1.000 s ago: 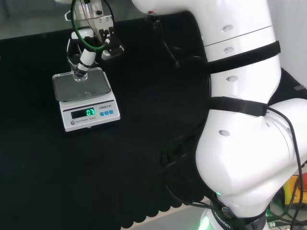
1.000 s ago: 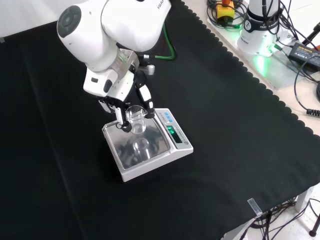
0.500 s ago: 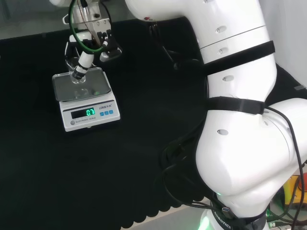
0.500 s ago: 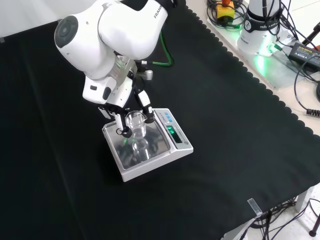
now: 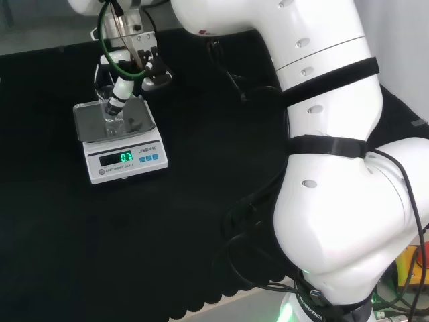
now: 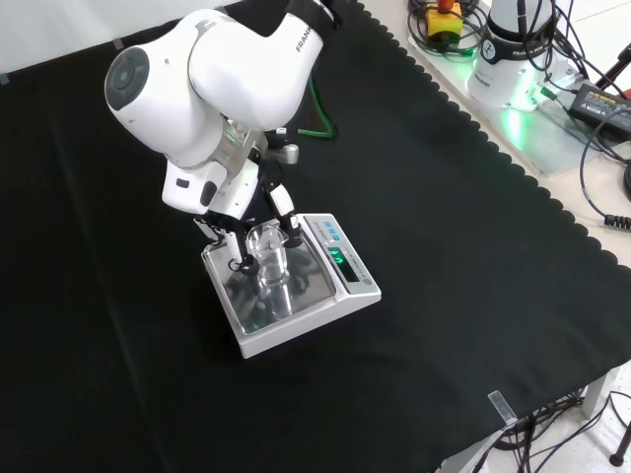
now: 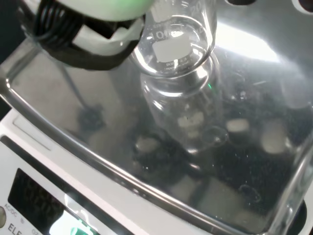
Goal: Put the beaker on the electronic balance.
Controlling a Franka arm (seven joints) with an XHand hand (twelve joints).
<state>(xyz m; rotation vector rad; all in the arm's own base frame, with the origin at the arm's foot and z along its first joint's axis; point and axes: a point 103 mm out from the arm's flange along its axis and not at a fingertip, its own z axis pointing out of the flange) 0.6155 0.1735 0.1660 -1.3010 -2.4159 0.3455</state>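
Front view: beaker (image 6: 268,258) in robot hand (image 6: 244,219).

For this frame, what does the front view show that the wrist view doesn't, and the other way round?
Front view alone: the balance whole on the black cloth, the arm's white link above the hand, and cables and gear past the cloth's edge. Wrist view alone: the beaker close up, mirrored in the steel pan. Both: hand curled round the beaker, over the pan.
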